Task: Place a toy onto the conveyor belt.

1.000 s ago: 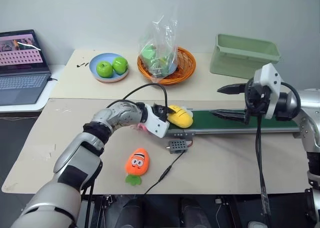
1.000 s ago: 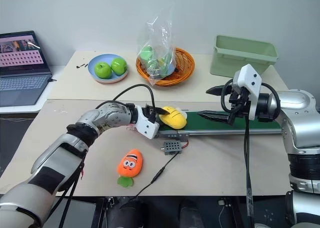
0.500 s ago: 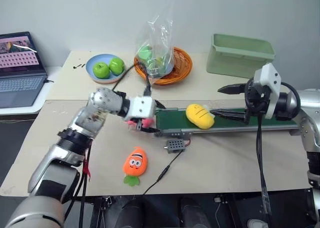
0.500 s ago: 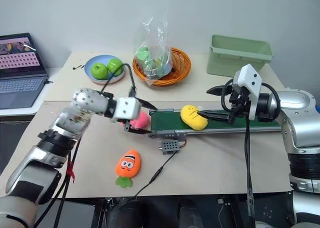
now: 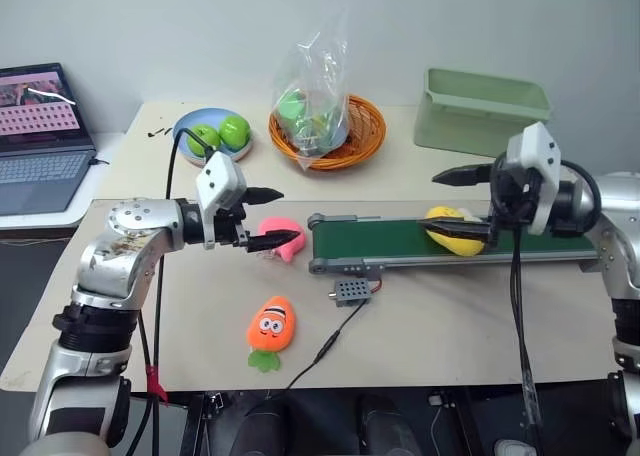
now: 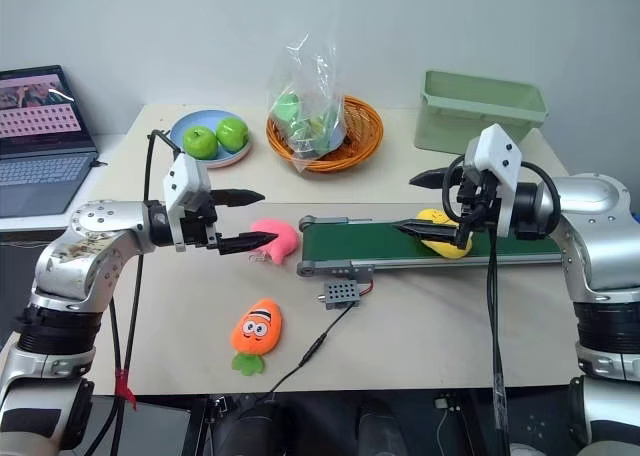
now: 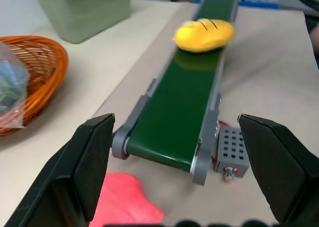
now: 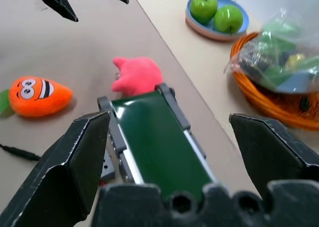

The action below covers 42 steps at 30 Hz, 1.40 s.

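The yellow toy (image 5: pixel 450 238) lies on the dark green conveyor belt (image 5: pixel 380 243), right of its middle. My right gripper (image 5: pixel 432 204) hangs open over that spot, and its lower finger crosses in front of the toy without closing on it. My left gripper (image 5: pixel 288 214) is open and empty, held just off the belt's left end above the pink plush (image 5: pixel 281 242). In the left wrist view the toy (image 7: pixel 204 34) sits far down the belt (image 7: pixel 177 117). The right wrist view looks along the belt (image 8: pixel 159 142), and the toy is hidden there.
An orange carrot plush (image 5: pixel 271 325) and a small grey box (image 5: pixel 353 292) with a cable lie in front of the belt. Behind it are a plate of green apples (image 5: pixel 190 148), an orange basket (image 5: pixel 365 141) holding a plastic bag, a green bin (image 5: pixel 480 111), and a laptop (image 5: pixel 40 141) at left.
The left gripper let go of the yellow toy at the belt's left end, opened, rolled and drew back to the left. The toy rode right along the belt to the right gripper, which stayed still.
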Each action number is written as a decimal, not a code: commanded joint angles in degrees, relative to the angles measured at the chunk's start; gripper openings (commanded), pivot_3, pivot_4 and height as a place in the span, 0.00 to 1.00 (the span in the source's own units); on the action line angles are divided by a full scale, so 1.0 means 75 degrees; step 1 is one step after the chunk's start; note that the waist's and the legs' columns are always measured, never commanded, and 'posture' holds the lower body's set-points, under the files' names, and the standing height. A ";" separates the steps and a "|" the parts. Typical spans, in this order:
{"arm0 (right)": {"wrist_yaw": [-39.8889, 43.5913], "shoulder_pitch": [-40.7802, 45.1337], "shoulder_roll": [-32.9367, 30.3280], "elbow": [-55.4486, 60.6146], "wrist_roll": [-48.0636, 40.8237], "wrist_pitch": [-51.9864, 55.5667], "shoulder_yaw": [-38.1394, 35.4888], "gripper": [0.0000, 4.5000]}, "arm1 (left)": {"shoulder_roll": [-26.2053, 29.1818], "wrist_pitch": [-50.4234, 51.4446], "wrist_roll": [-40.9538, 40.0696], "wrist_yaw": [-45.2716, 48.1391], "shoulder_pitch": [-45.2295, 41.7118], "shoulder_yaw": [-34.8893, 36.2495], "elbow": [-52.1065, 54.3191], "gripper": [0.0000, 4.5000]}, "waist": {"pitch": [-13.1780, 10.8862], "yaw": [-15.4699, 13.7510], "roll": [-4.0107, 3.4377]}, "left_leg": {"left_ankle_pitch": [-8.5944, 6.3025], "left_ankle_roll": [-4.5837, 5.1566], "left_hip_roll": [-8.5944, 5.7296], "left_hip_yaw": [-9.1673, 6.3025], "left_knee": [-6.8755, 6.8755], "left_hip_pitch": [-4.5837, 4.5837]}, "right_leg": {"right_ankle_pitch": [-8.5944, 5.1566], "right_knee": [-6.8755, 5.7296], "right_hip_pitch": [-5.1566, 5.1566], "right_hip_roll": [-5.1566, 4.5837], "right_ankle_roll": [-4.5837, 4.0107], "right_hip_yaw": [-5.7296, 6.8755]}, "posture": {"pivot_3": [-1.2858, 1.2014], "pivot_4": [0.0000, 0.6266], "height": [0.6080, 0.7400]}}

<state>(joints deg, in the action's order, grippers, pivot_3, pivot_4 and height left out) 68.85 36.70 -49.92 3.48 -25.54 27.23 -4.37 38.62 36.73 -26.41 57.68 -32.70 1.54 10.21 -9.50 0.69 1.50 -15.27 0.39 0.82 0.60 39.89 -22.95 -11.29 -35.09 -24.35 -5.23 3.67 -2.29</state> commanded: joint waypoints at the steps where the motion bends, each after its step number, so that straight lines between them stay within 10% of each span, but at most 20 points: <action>1: 0.0092 0.0127 0.0129 -0.0036 -0.0093 -0.0177 0.0037 1.00 | 0.0199 0.0667 -0.0552 -0.0414 0.0277 0.0664 0.0716 0.93 | 0.0000 0.0007 0.0000 | 0.0000 0.0000 0.0000 0.0001 0.0000 0.0000 | 0.0000 0.0000 0.0000 0.0001 0.0000 0.0000 | 0.52 0.24 1.00; 42: 0.0095 0.0461 0.0741 -0.0482 -0.0193 -0.0263 0.0142 1.00 | -0.0400 0.0945 -0.1270 -0.1590 -0.0107 0.0691 0.0850 0.93 | 0.0000 0.0016 0.0000 | 0.0002 -0.0004 -0.0003 0.0004 -0.0003 0.0011 | 0.0000 0.0002 0.0003 0.0000 -0.0003 -0.0005 | 0.52 0.24 1.00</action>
<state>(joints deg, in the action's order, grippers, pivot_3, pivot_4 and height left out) 70.36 40.12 -44.08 -0.95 -26.02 25.58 -0.97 35.80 45.05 -35.11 45.98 -31.91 5.82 16.06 -9.50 0.81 1.50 -15.26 0.37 0.80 0.63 39.86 -22.87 -11.29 -35.07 -24.33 -5.23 3.65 -2.33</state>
